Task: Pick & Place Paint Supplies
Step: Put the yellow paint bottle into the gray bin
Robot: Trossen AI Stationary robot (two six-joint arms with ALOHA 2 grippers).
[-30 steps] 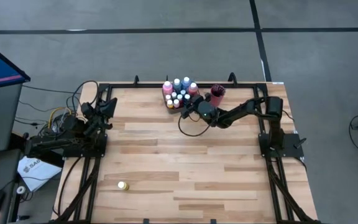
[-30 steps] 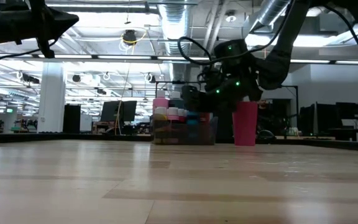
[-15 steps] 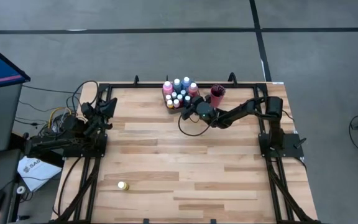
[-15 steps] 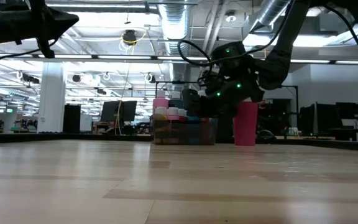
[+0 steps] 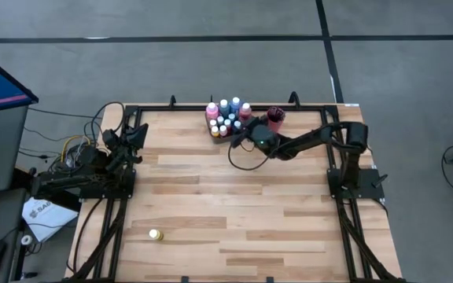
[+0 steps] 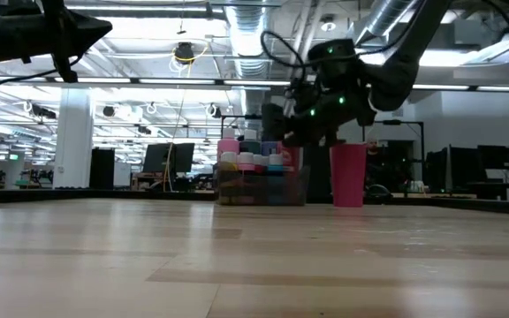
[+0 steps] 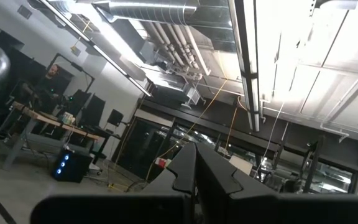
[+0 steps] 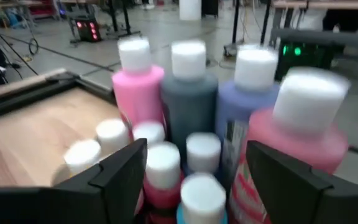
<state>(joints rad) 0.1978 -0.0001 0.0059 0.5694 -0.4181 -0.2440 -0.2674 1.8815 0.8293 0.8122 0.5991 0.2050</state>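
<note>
Right gripper [image 5: 244, 138] spread wide, empty, beside far-edge cluster of pale-capped paint bottles [image 5: 226, 118] | lone yellow pale-capped bottle [image 5: 156, 234] near-left, upright, closer to left gripper [image 5: 138, 135], pinched closed, parked far-left

We are in a large open lab or industrial workspace. Beyond the wooden table [image 5: 211, 204] we see exposed silver ducts [image 6: 387, 18], long strips of ceiling lights [image 6: 148, 81], a white column [image 6: 73, 141], and rows of desks with dark monitors [image 6: 162, 159]. The floor is grey concrete [image 5: 211, 67], and a person sits at a distant desk [image 7: 48, 78].
</note>
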